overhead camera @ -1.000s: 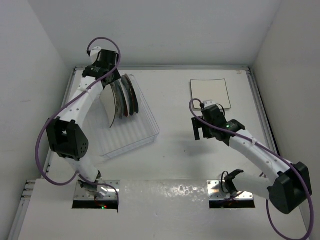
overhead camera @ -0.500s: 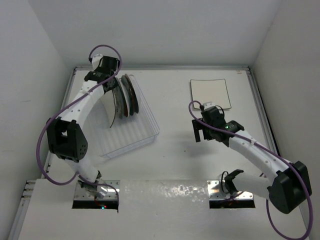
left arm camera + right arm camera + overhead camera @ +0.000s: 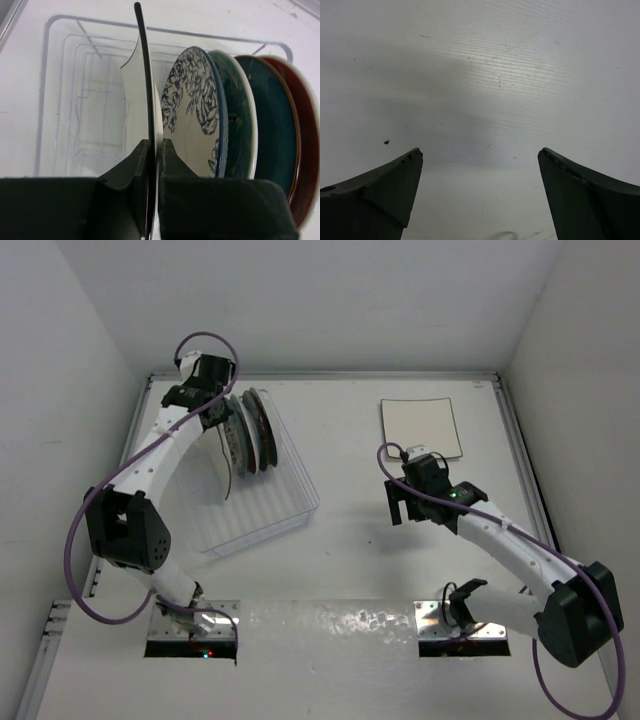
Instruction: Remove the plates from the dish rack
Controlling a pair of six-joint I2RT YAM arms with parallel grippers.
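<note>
Right now the dish rack (image 3: 270,515) sits at an angle near the far left corner of the surface (image 3: 350,550). Its plates (image 3: 250,435) stand on edge in a row at the rack's far end, with the ribbed base bare toward the near end. From the left wrist view, the row runs from a thin pale plate (image 3: 146,100) with a dark rim, to a white plate with blue flowers (image 3: 192,105) just beside it, then two teal-faced plates (image 3: 237,115), and last a red-faced plate with a pale rim.

The left claw (image 3: 154,150) is clamped tight on the edge of the thin pale plate, one finger on each face. The arm reaches in from the rack's left side.

A square cream plate (image 3: 421,428) lies flat near the far right corner of the surface, well apart from the rack. The right claw (image 3: 404,502) hangs over bare surface between that plate and the near edge. Its fingers (image 3: 380,185) are spread wide and grip nothing.
</note>
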